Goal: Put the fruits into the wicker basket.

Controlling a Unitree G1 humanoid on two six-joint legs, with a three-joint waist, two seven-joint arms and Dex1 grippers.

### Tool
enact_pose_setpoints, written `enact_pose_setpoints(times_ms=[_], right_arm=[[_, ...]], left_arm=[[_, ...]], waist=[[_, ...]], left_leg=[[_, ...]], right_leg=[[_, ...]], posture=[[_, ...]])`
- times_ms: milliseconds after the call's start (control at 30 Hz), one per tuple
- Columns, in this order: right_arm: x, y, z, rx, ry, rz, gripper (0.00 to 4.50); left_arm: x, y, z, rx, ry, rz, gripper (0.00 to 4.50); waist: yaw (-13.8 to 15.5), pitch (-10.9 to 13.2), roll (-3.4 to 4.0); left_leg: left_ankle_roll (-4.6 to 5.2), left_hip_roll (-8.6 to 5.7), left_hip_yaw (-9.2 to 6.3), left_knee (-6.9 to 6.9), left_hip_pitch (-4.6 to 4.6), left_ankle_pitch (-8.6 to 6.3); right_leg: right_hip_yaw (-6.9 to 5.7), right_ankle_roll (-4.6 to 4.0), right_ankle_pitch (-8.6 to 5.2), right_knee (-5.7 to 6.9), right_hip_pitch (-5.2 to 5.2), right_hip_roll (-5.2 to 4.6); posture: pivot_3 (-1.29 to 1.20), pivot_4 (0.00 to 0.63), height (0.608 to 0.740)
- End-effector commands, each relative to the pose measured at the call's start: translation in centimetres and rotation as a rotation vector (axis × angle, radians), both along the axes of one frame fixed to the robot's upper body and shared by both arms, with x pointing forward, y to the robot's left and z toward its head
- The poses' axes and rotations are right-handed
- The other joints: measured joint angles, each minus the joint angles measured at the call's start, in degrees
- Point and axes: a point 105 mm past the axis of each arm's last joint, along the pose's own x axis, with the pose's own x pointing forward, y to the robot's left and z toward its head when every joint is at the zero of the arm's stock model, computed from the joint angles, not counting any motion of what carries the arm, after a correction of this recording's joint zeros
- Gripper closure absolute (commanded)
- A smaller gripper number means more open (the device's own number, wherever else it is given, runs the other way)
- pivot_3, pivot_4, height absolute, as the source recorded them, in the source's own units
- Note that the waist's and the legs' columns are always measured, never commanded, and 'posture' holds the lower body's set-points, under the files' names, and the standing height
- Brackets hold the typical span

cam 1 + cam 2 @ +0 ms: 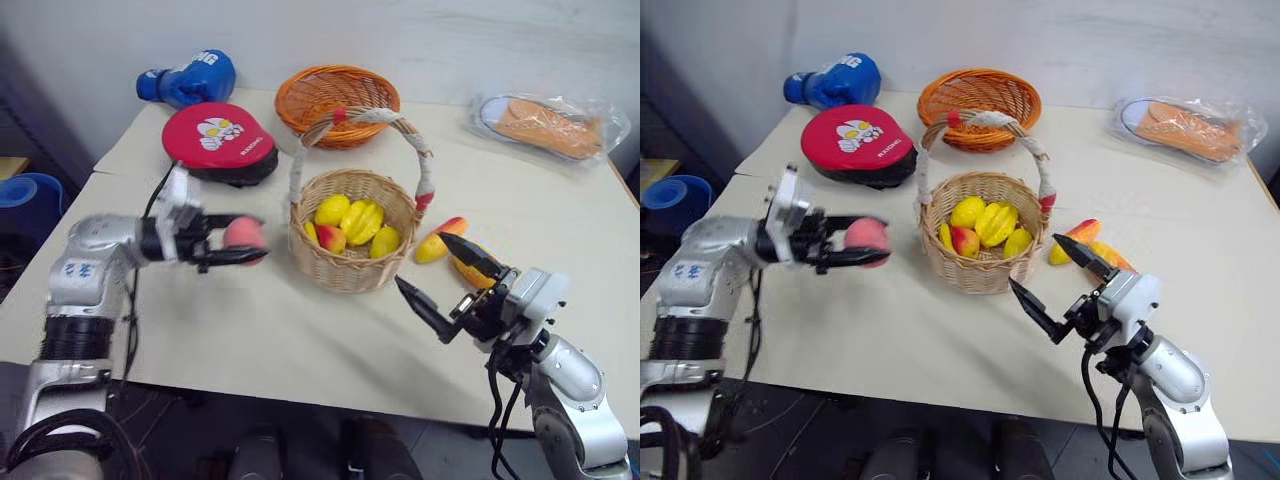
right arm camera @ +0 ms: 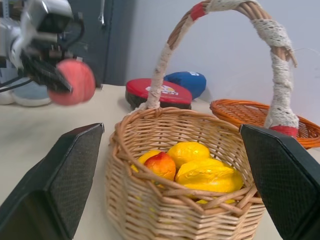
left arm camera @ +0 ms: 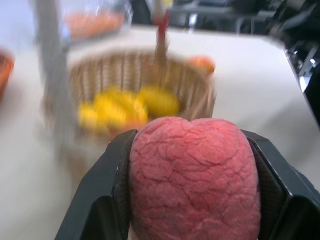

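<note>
**Peach held beside the basket, right end effector open**

The left end effector (image 1: 240,245), at centre left of the head view, has its two black fingers clamped on a pink-red peach (image 1: 244,234); in its wrist view the peach (image 3: 192,175) sits squeezed between both pads. It holds the fruit above the worktop (image 1: 250,330), just to the left of the wicker basket (image 1: 352,262) and apart from it.

The right end effector (image 1: 440,275), at lower right, has its fingers spread wide with nothing between them, pointing toward the basket's right side. Its wrist view looks straight at the basket wall (image 2: 165,200).

The basket stands at the frame's centre, its tall cord-wrapped handle (image 1: 362,120) arching overhead. Inside lie yellow lemons (image 1: 332,210), a starfruit (image 1: 363,221) and a red-and-yellow fruit (image 1: 331,239).

Just right of the basket, two mangoes (image 1: 440,240) lie on the worktop, partly hidden behind the right fingers.

Further back, in the upper part of the frame, sit an orange basket (image 1: 337,102), a red pad (image 1: 220,140), a blue boxing glove (image 1: 190,78) and a clear plastic bag (image 1: 550,125).
</note>
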Motion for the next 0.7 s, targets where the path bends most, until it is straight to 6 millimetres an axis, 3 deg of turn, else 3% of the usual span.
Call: enact_pose_setpoints(times_ms=[33,100,200,333,400,433,600,700], right_arm=[[-0.5,-0.3,1.2,0.010,-0.047,-0.017,0.00],[-0.4,-0.3,1.3,0.008,-0.052,-0.028,0.00],[-0.3,-0.3,1.2,0.007,-0.051,-0.055,0.00],[-0.4,-0.3,0.9,0.004,-0.044,-0.087,0.00],[-0.4,-0.4,0.9,0.010,-0.046,-0.105,0.00],[-0.3,-0.5,0.9,0.012,-0.045,-0.117,0.00],[-0.4,-2.2,0.1,-0.042,-0.017,-0.174,0.00],[-0.3,-4.5,-0.9,-0.064,0.079,-0.246,0.00]], left_arm=[[0.8,-3.5,1.4,-0.085,-0.037,0.060,2.05],[1.8,-5.3,1.8,-0.190,0.006,0.130,2.05],[1.9,-7.7,-0.3,-0.171,0.039,0.175,2.05],[2.3,-8.7,-1.5,-0.134,0.021,0.230,0.81],[2.5,-8.6,-1.2,-0.140,-0.007,0.246,0.12],[2.6,-8.5,-1.0,-0.148,-0.027,0.250,0.03],[2.3,-6.7,0.8,-0.134,-0.152,0.200,0.03],[0.7,-3.3,1.7,-0.116,-0.185,0.088,0.03]], waist=[[-0.22,0.00,0.01],[-0.70,0.01,0.02],[-1.07,0.01,0.02],[-1.37,0.01,0.03],[-1.42,0.01,0.04],[-1.42,0.01,0.04],[-1.26,0.02,0.04],[-1.48,0.02,0.05]], left_leg=[[0.01,-0.03,0.05,0.00,0.00,0.00],[0.02,-0.01,0.11,0.03,-0.01,0.00],[-0.02,0.04,0.13,0.02,0.01,0.02],[-0.16,0.07,0.11,-0.03,0.04,0.10],[-0.16,0.06,0.11,-0.03,0.03,0.10],[-0.15,0.06,0.11,-0.03,0.04,0.10],[-0.16,0.06,0.10,-0.04,0.02,0.11],[-0.15,0.05,0.12,-0.04,0.04,0.10]], right_leg=[[0.05,0.05,0.03,-0.04,0.00,0.02],[0.11,0.13,0.04,-0.08,-0.02,0.08],[0.25,0.16,0.04,-0.08,-0.10,0.24],[0.27,0.15,0.04,-0.05,-0.12,0.28],[0.28,0.15,0.04,-0.05,-0.12,0.27],[0.29,0.15,0.04,-0.05,-0.12,0.27],[0.27,0.15,0.04,-0.08,-0.12,0.26],[0.27,0.14,0.04,-0.08,-0.11,0.25]], posture=[[0.00,0.150,0.740],[0.00,0.150,0.740],[0.00,0.150,0.740],[0.00,0.150,0.740],[0.00,0.150,0.740],[0.00,0.150,0.740],[0.00,0.150,0.740],[0.00,0.150,0.740]])
